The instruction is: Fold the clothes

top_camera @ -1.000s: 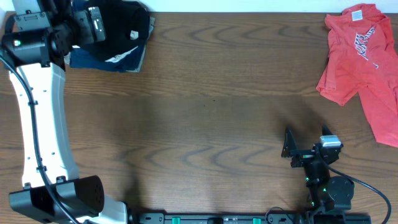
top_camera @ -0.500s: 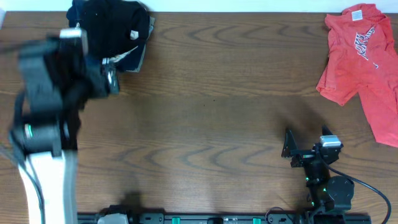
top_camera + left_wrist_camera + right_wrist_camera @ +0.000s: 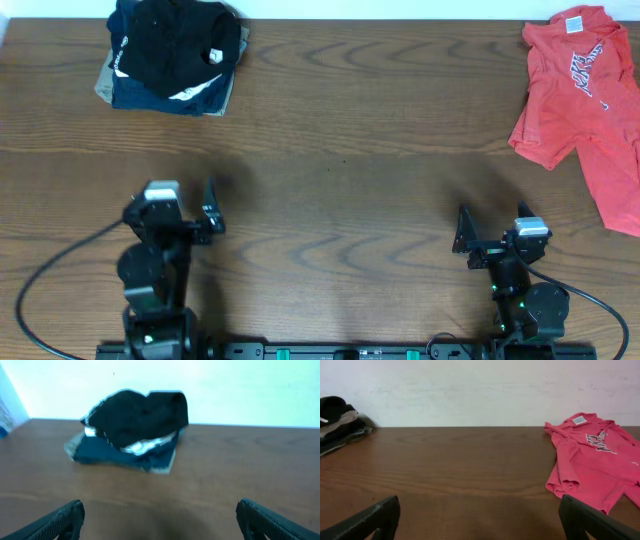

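Observation:
A folded black garment with a tiny white logo lies on top of a small stack of folded clothes at the far left of the table; it also shows in the left wrist view. A coral-red T-shirt with white print lies crumpled at the far right, also in the right wrist view. My left gripper sits open and empty near the front left edge. My right gripper sits open and empty near the front right edge.
The brown wooden table stretches between the stack and the red T-shirt. A white wall runs behind the far edge. Cables trail from both arm bases at the front edge.
My left arm has drawn back from the black garment at the far left to its resting place at the front left edge, leaving the garment on the stack. The right arm has not moved.

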Robot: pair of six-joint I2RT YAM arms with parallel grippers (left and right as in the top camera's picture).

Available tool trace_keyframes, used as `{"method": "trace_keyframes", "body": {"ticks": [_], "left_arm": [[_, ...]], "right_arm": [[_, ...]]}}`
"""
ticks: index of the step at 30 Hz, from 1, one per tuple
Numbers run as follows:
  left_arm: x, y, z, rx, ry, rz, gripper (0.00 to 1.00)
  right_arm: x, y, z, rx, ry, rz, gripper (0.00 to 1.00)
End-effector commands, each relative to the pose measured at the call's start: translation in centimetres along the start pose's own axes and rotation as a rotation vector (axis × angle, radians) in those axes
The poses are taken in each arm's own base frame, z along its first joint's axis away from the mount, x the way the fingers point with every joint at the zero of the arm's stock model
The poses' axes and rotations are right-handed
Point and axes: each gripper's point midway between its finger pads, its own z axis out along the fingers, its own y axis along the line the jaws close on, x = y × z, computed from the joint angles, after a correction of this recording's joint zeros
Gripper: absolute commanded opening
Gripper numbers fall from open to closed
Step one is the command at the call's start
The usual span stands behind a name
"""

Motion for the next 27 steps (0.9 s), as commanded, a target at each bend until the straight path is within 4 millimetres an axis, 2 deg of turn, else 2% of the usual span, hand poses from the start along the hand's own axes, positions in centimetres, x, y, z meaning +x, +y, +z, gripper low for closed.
{"method": "trace_keyframes", "body": {"ticks": [1,5,17,27], "left_arm": [[0.9,-0.1,-0.5,0.003,-0.034,-0.013,0.98],[1.6,-0.1,-1.1,0.003,-0.071,-0.009,0.98],[1.7,0.1,-2.4,-0.014,-0.147,-0.003,0.98],[4.0,0.4,-2.1,-0.028,-0.088,-0.008,0.98]], "right_arm": [[0.1,0.3,0.0,-0.012,0.004,-0.006,0.99],[0.1,0.3,0.0,-0.012,0.004,-0.006,0.99],[0.1,0.3,0.0,-0.012,0.004,-0.006,0.99],[0.1,0.3,0.0,-0.012,0.004,-0.006,0.99]]}}
